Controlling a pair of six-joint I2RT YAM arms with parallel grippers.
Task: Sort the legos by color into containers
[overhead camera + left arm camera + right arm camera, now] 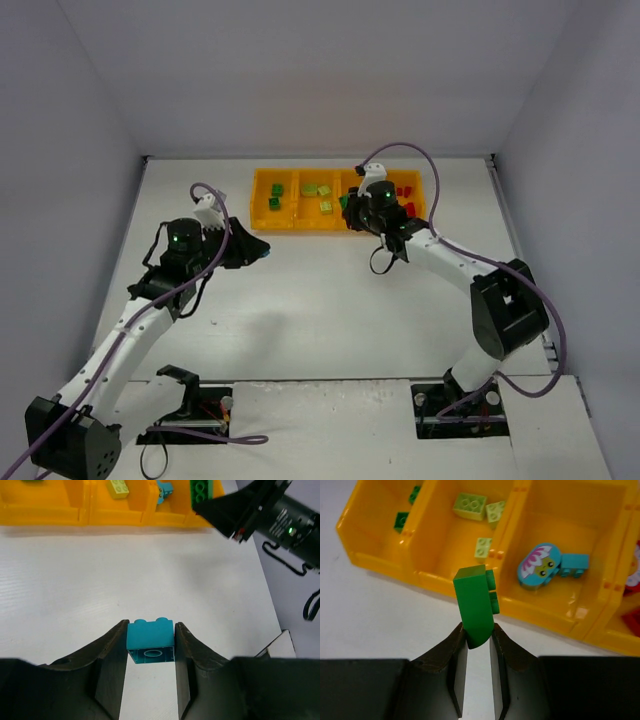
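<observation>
My left gripper [150, 627] is shut on a teal-blue brick [150, 639], held over the bare table in front of the orange-yellow tray [262, 222]. My right gripper [478, 630] is shut on a dark green wedge piece [476, 605], just outside the tray's near wall [435, 575], by the divider between the lime and teal compartments. Inside lie dark green legos [401, 521], lime legos [470, 505], a round teal piece [540, 566] beside a small teal brick [573, 564], and red legos [405, 190].
White walls close in the table at the left, the back and the right. A purple cable [400, 148] loops above the right arm over the tray's far rim. The right arm [280, 520] shows at the top right of the left wrist view.
</observation>
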